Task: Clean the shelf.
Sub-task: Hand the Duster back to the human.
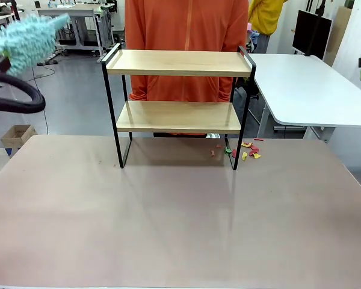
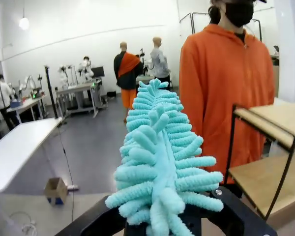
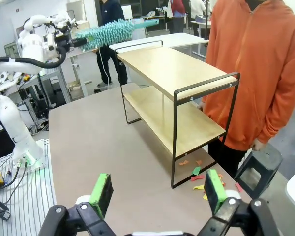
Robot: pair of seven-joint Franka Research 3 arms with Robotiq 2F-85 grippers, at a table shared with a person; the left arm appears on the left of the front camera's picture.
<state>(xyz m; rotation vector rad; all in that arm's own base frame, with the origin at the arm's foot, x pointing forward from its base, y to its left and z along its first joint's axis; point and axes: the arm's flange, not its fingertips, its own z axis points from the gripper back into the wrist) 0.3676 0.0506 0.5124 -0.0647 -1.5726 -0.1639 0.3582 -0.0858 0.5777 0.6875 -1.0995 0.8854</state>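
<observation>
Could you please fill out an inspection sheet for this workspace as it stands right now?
Surface: table bare in front of the shelf.
Job's things: shelf upright at the far side, both boards bare; turquoise duster raised to the left of the shelf, off the boards.
Clutter: coloured scraps on the table by the shelf's right legs.
Grippers: left gripper shut on the duster; right gripper open, holding nothing.
Cables: black hose on the left arm.
Surroundings: person in orange hoodie behind the shelf; white table to the right; cardboard box on the floor.
</observation>
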